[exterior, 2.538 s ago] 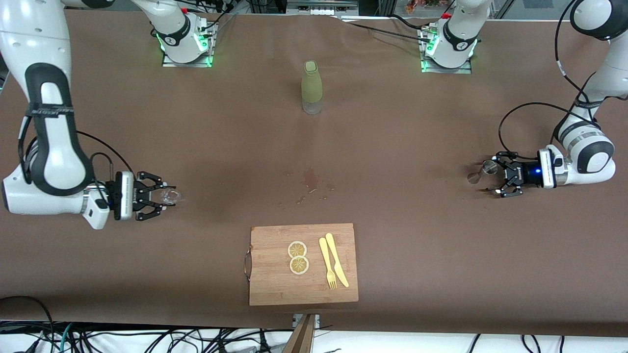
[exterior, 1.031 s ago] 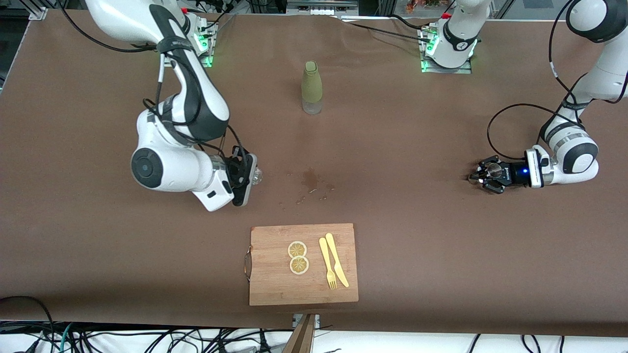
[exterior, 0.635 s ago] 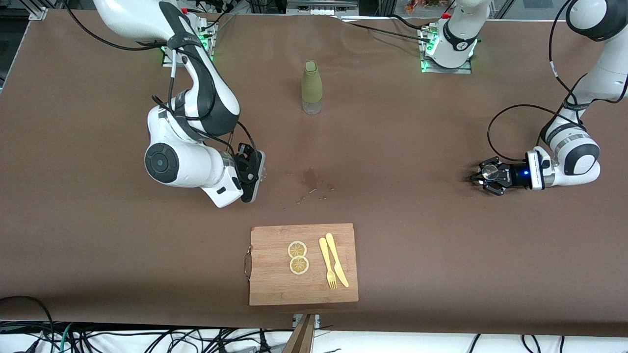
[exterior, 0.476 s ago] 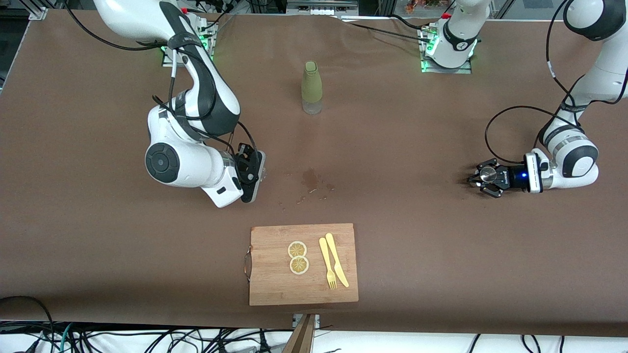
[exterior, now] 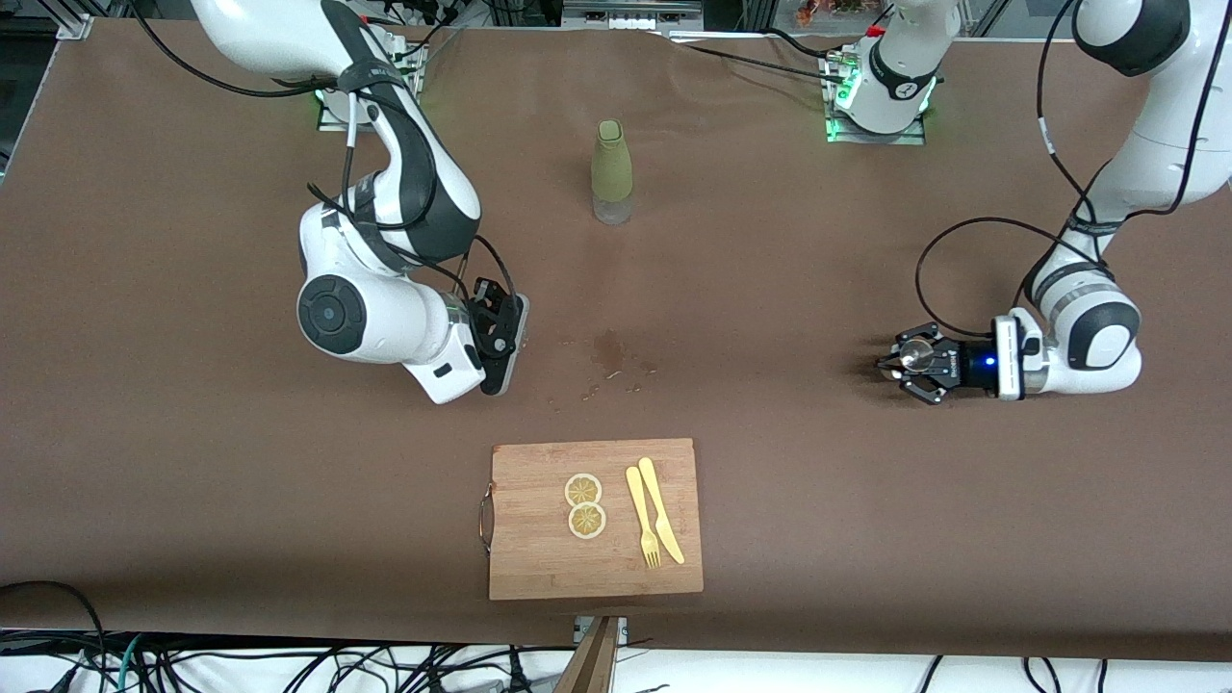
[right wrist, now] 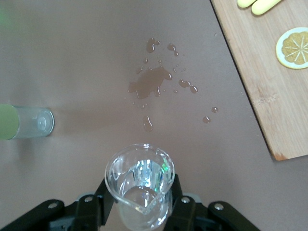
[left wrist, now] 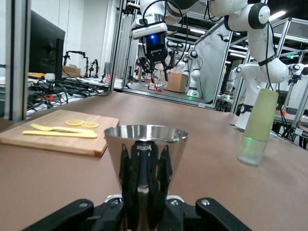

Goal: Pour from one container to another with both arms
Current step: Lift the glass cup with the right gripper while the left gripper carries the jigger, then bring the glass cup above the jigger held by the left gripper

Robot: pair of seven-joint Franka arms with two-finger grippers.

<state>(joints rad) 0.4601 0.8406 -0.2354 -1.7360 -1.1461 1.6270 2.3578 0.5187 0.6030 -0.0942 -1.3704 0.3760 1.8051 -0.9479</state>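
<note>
Brown table (exterior: 770, 289) under your arms: right gripper (right wrist: 140, 204) clamps a clear glass beaker (right wrist: 140, 187) above a wet spill (exterior: 609, 354); left gripper (exterior: 900, 364) clamps a shiny steel cup (left wrist: 146, 166) at its narrow middle.

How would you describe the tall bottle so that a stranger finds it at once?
Start from the wooden cutting board at the table edge nearest the front camera. Farther from the camera, past the wet spill, stands the bottle, upright and alone between the two arm bases. Only it has an olive-green sleeve above a clear base.
</note>
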